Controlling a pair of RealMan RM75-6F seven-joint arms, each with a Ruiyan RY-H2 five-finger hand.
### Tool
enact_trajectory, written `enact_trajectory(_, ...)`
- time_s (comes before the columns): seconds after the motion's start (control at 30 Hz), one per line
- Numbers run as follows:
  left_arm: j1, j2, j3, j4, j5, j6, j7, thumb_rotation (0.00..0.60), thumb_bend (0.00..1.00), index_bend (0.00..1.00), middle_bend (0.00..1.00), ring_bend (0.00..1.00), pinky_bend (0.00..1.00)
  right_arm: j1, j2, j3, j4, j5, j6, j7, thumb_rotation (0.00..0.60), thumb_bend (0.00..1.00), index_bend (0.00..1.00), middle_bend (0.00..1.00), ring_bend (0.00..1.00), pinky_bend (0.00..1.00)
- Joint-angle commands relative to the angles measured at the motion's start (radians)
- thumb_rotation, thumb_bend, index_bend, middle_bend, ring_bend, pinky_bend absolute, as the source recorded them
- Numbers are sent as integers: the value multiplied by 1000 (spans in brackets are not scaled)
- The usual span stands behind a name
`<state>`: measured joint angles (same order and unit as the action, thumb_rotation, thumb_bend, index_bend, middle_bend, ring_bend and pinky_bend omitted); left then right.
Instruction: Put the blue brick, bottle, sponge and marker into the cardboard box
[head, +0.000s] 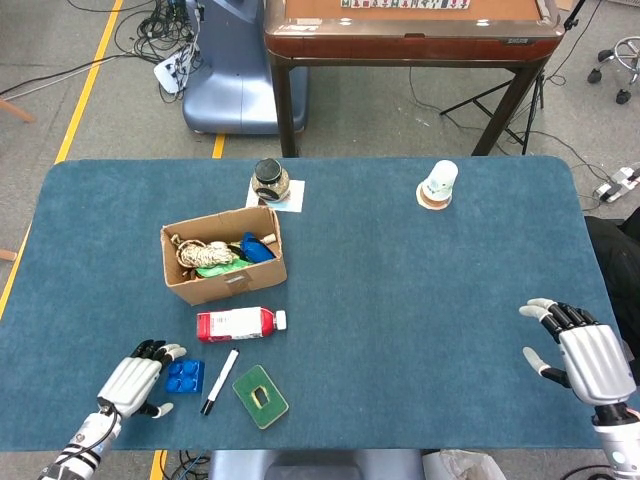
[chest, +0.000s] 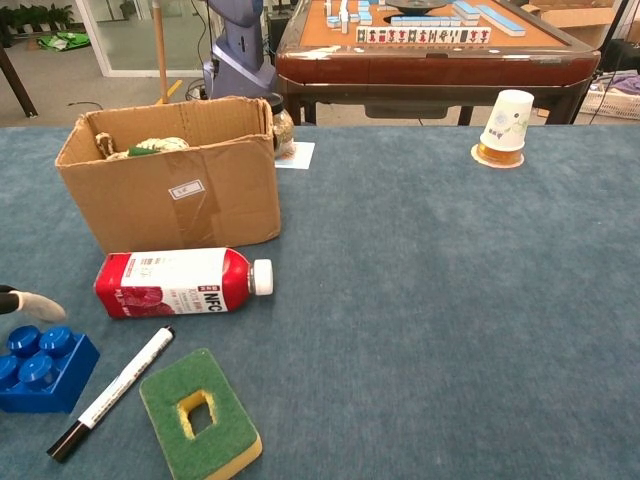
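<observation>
The blue brick lies near the table's front left edge. My left hand sits just left of it, fingers spread and holding nothing; only a fingertip shows in the chest view. The red bottle lies on its side in front of the cardboard box. A black-and-white marker and a green sponge lie right of the brick. My right hand hovers open at the far right edge.
The box holds rope, a green thing and a blue thing. A glass jar on a paper square stands behind the box. A paper cup on a coaster stands at the back right. A wooden table stands beyond.
</observation>
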<state>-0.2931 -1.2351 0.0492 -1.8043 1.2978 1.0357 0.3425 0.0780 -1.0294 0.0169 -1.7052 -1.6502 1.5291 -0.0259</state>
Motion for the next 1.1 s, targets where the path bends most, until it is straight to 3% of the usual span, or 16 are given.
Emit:
enact_trajectory(0.03, -8, -12, -3, 10, -21, -9, -1, 600, 153, 162, 144, 63, 28, 0, 0, 0, 0, -1, 0, 1, 600, 235, 323, 302, 292, 410)
enact_trajectory(0.27, -12, -53, -9, 61, -12, 6, -40, 600, 153, 193, 181, 85, 38, -1, 0, -1, 2, -9, 7, 6, 600, 235, 323, 302, 292, 411)
enact_trajectory(0.8, -3, -69, -2, 106, 45, 52, -132, 600, 185, 526, 572, 256, 156, 0, 3, -2, 8, -16, 8, 12, 600, 235, 323, 302, 292, 411)
enact_trajectory(1.1, 9, 18, -25, 17, 64, 126, -137, 600, 189, 569, 598, 273, 169, 2, 5, -6, 8, -21, 3, 9, 600, 235, 323, 302, 292, 411)
